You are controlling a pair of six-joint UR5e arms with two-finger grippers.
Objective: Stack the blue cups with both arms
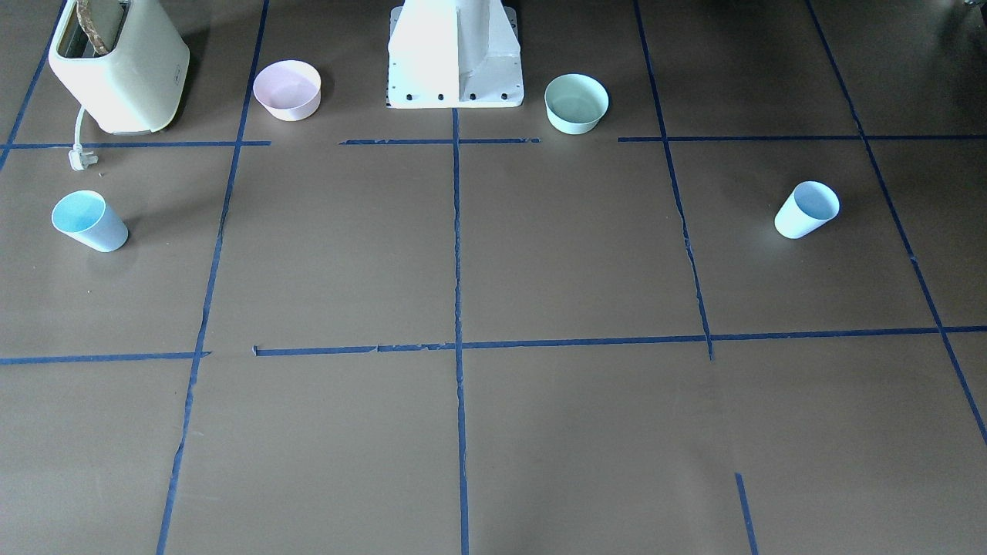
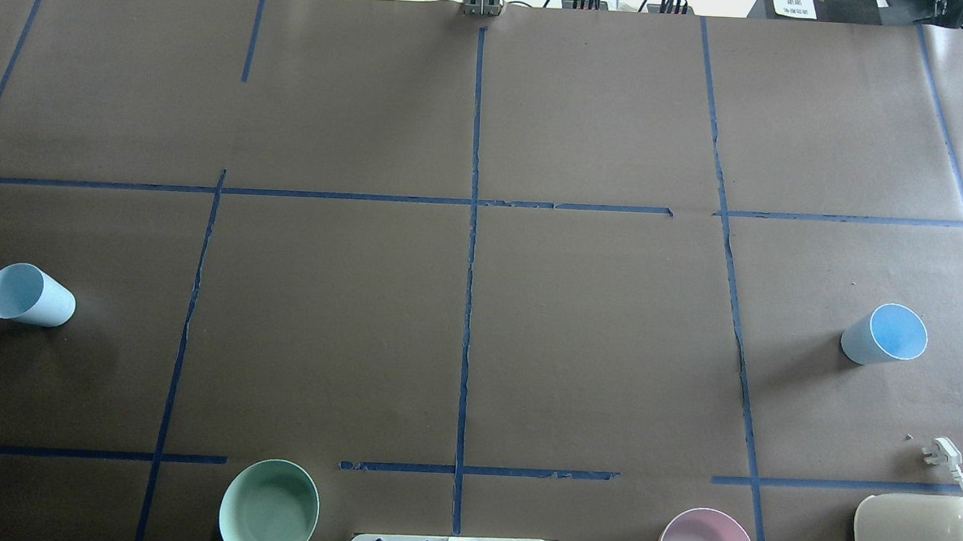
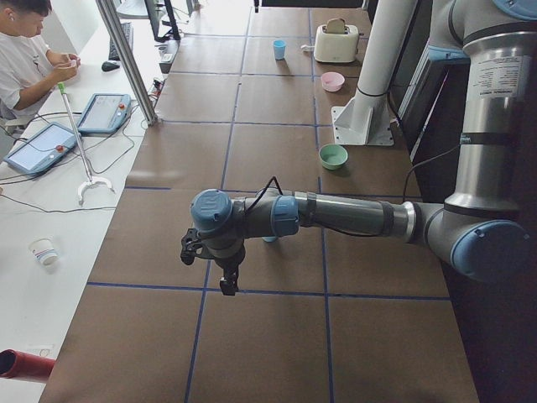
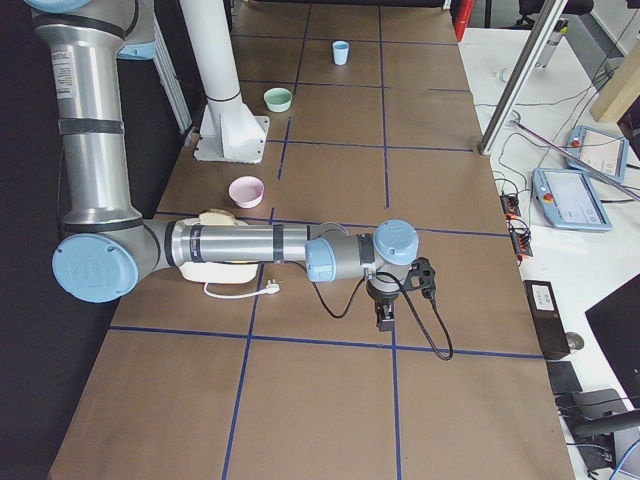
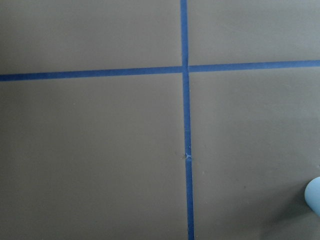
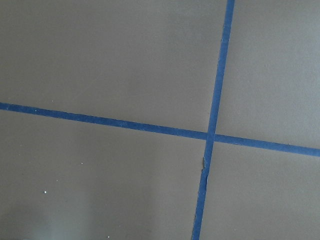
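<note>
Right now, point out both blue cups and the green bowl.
left-side blue cup [image 2: 32, 295]: overhead view, inside its open mouth.
right-side blue cup [image 2: 885, 334]: overhead view, inside its open mouth.
green bowl [image 2: 269, 509]: overhead view, on its bare inner floor.

No legible text — none anywhere

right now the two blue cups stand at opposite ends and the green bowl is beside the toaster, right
No: the pink bowl is beside the toaster, as the exterior front-facing view shows. The blue cups do stand at opposite ends.
</note>
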